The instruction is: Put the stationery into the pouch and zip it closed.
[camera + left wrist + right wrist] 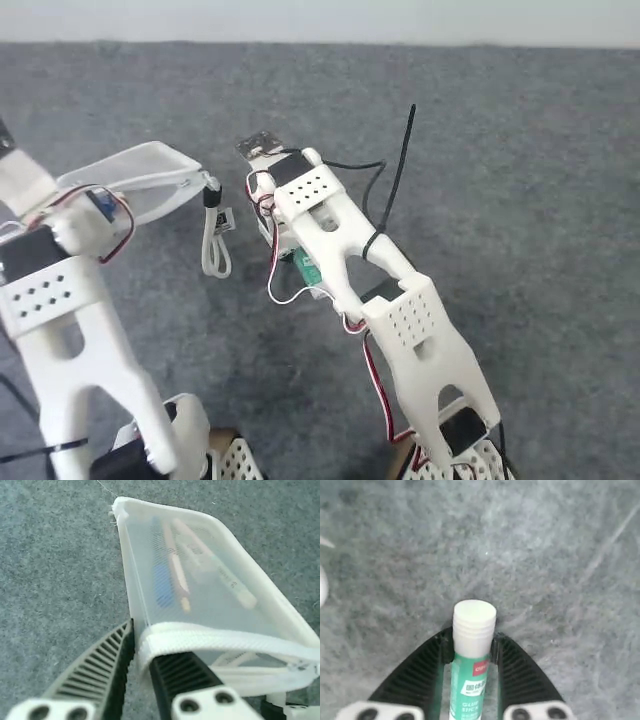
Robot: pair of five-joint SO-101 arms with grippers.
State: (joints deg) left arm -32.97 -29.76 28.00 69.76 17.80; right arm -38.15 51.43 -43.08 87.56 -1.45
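Note:
A white mesh pouch (pixel 200 580) hangs above the grey carpet with several pens and pencils inside. Its mouth faces my left gripper (pixel 142 647), which is shut on the zipper rim. In the high view the pouch (pixel 150 185) sits at the left, and its white wrist strap (pixel 215 240) trails toward the middle. My right gripper (pixel 472 642) is shut on a green glue stick (pixel 474 625) with a white cap, held just above bare carpet. In the high view, the glue stick (pixel 305 268) peeks out green under the middle arm, to the right of the strap.
Grey carpet (pixel 520 150) covers the whole work area. A small silvery piece is fixed to the right arm's wrist. A black cable (pixel 403 160) sticks up from that arm. The arm bases (pixel 200 450) stand at the near edge.

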